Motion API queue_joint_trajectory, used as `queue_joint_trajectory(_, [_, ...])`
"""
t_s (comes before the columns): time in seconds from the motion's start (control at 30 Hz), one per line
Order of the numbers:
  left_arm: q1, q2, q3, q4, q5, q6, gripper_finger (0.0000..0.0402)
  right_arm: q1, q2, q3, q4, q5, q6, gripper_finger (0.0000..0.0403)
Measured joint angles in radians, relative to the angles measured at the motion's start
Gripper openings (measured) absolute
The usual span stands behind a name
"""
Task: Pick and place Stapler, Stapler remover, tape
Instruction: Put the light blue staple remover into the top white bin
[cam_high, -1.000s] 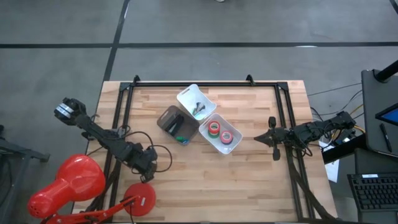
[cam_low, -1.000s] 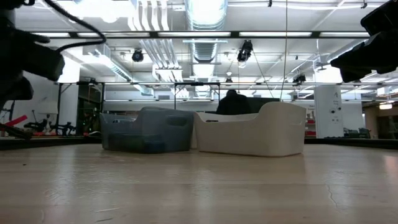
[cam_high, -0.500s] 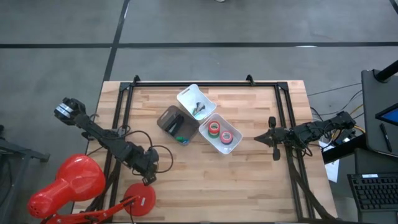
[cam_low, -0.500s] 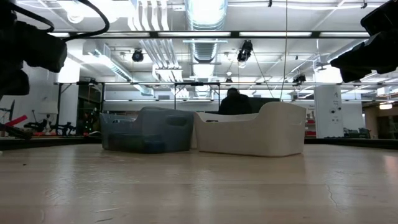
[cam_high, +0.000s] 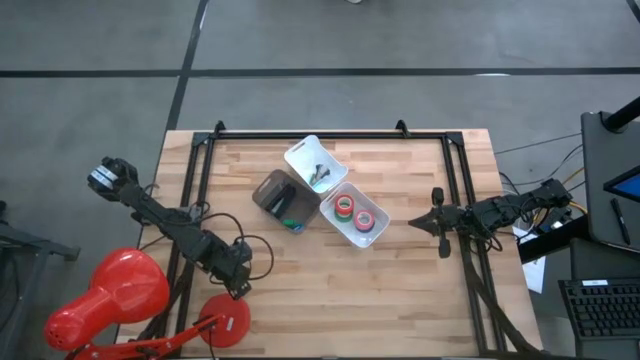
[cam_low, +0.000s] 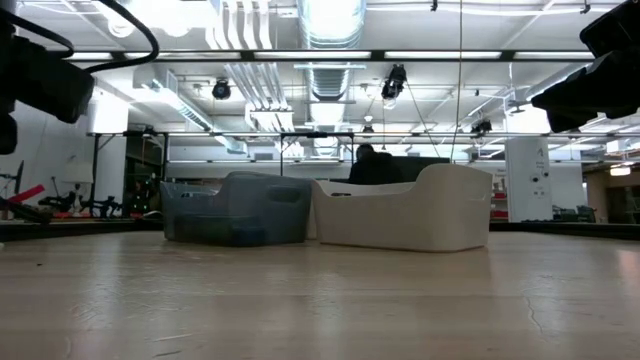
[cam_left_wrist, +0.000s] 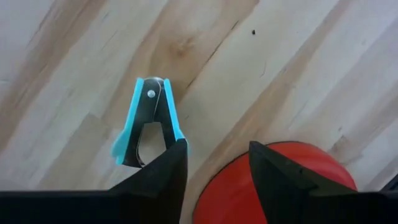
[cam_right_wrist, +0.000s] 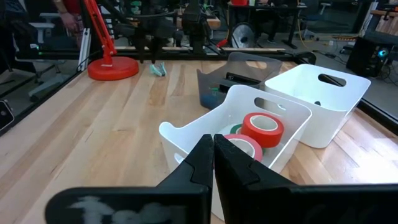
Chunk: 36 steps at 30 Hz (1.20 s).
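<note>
The staple remover (cam_left_wrist: 146, 124), black with light-blue grips, lies flat on the wood near the table's near left. My left gripper (cam_left_wrist: 217, 177) stands open over it. One finger hides the remover's near end, and nothing is between the fingers. The right wrist view shows that remover (cam_right_wrist: 157, 68) under my left gripper (cam_right_wrist: 149, 53). The black stapler (cam_high: 282, 203) lies in the grey bin (cam_high: 268, 187). Red and green tape rolls (cam_right_wrist: 261, 127) lie in the nearer white bin (cam_high: 368, 232). My right gripper (cam_right_wrist: 213, 146) is shut and holds nothing, at the table's right (cam_high: 432, 222).
A red lamp's round base (cam_left_wrist: 273, 186) sits right beside my left gripper, at the table's near left corner (cam_high: 228, 320). A second white bin (cam_high: 300, 157) with small metal items stands at the far middle. Bare wood spreads between the bins and the near edge.
My left arm has moved a little toward the table's near edge, and less of it shows in the low view. The bins and my right arm have kept still.
</note>
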Motion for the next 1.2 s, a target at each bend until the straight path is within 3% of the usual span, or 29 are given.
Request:
queue_joint_trajectory(0.6, [-0.022,0.000,-0.020,-0.022,-0.045,-0.029,0.0129,0.000,0.000,0.000,0.000,0.000,0.000,0.0008])
queue_joint_trajectory(1.2, [-0.025,0.001,-0.081,0.038,-0.042,-0.059,0.0115,0.000,0.000,0.000,0.000,0.000,0.000,0.0008])
